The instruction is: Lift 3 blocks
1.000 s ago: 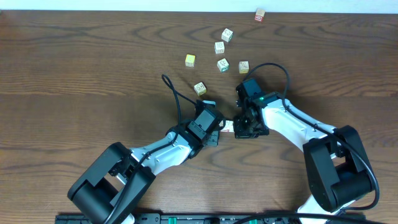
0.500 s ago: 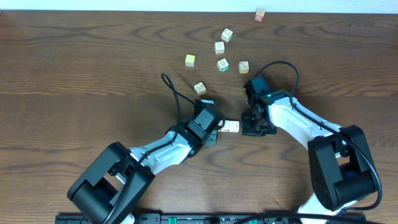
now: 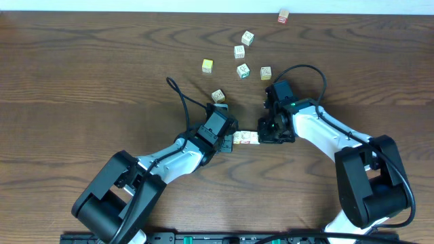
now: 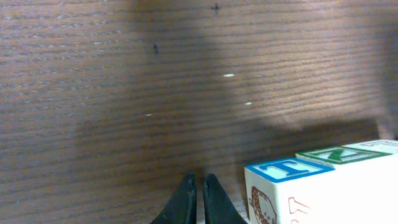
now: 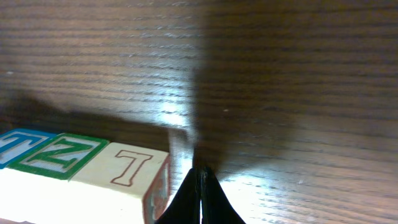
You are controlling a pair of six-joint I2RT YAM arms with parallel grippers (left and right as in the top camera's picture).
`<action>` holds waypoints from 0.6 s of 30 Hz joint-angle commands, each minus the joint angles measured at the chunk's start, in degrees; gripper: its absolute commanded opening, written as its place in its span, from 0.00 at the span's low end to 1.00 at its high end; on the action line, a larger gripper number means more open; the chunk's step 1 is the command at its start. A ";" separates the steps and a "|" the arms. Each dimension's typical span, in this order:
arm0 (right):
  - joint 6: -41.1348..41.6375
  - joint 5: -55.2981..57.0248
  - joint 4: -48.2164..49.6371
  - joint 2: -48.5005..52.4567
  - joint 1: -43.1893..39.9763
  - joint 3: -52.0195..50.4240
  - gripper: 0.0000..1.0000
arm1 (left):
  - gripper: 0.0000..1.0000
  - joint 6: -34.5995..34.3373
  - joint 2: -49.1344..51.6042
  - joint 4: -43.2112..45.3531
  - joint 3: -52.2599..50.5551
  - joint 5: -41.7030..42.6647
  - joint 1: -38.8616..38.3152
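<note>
Three whitish blocks (image 3: 245, 138) lie end to end in a short row at mid-table. In the left wrist view the blue-T block (image 4: 286, 193) is nearest, with a green-lettered one (image 4: 339, 155) behind it. In the right wrist view the red-lettered block (image 5: 124, 177) is nearest, then the green (image 5: 59, 155) and the blue (image 5: 15, 143). My left gripper (image 3: 230, 141) (image 4: 198, 186) is shut and empty, its side at the row's left end. My right gripper (image 3: 261, 134) (image 5: 200, 177) is shut and empty at the row's right end. Whether the row is off the wood I cannot tell.
Several loose cubes lie scattered farther back: a yellow cube (image 3: 207, 66), whitish ones (image 3: 239, 51) (image 3: 243, 70) (image 3: 266, 72), one (image 3: 218, 96) close behind my left arm, and a reddish-brown cube (image 3: 283, 16) near the far edge.
My right gripper pulled a little to the right, then came back against the row's right end. My left arm shifted slightly up and left. The row stayed at about the same spot.
</note>
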 commanded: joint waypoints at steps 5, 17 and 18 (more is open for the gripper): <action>1.66 -1.62 0.61 1.05 1.75 -0.85 0.01 | 0.08 0.68 1.09 0.26 -0.50 4.09 0.02; 0.68 -1.57 2.27 1.05 3.72 -0.85 0.01 | 0.08 3.48 1.09 1.95 -0.50 10.80 0.02; 0.42 -1.60 2.27 1.05 3.72 -0.85 0.01 | 0.08 3.50 1.09 1.95 -0.50 10.80 0.02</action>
